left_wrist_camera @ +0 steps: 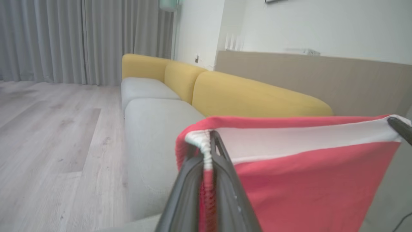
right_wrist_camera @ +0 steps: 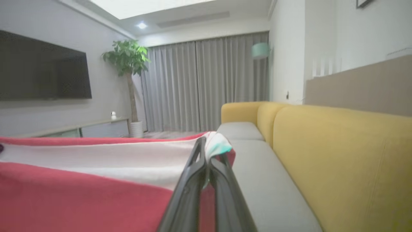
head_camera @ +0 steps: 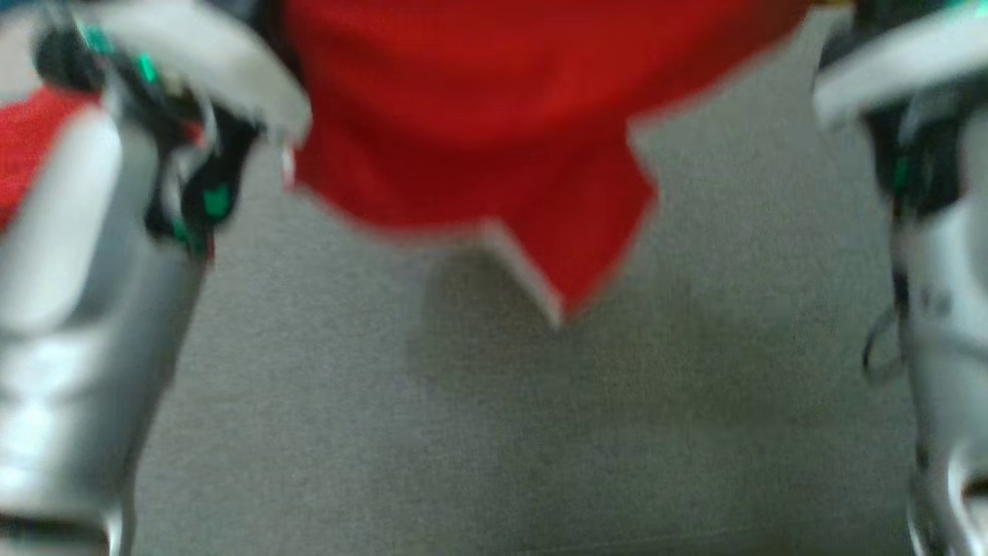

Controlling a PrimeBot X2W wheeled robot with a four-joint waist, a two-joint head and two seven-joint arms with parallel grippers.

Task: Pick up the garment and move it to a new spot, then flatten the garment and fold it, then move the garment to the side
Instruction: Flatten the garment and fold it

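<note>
Both arms are up and the red garment (head_camera: 478, 116) is stretched between them. In the left wrist view the left gripper (left_wrist_camera: 210, 138) is pinched tight on one corner: the two dark fingers (left_wrist_camera: 225, 180) sit almost together, with the white ribbed trim (left_wrist_camera: 206, 151) squeezed between them and a little red fabric bunched beside it. Over on the right wrist view, the right gripper (right_wrist_camera: 206, 145) is clamped just as narrowly on the opposite corner, a scrap of white and pale green cloth (right_wrist_camera: 217, 145) poking out past the tips.

From the left wrist, the garment's top edge runs taut across to the far corner, where the other arm's dark fingertip (left_wrist_camera: 400, 129) meets it. A broad white band (left_wrist_camera: 305, 140) shows along the top, red below.

The head view is blurred. The garment hangs at the top centre, between the pale left forearm (head_camera: 77, 309) and right forearm (head_camera: 942, 309), its lower corner pointing down over the grey sofa seat (head_camera: 540, 448), with a soft shadow on the seat beneath it.

Around it: the sofa's yellow back cushions (left_wrist_camera: 251, 96), grey curtains (left_wrist_camera: 64, 38), pale wood floor (left_wrist_camera: 48, 145), a dark wall screen (right_wrist_camera: 42, 67) and a potted plant (right_wrist_camera: 127, 61).
</note>
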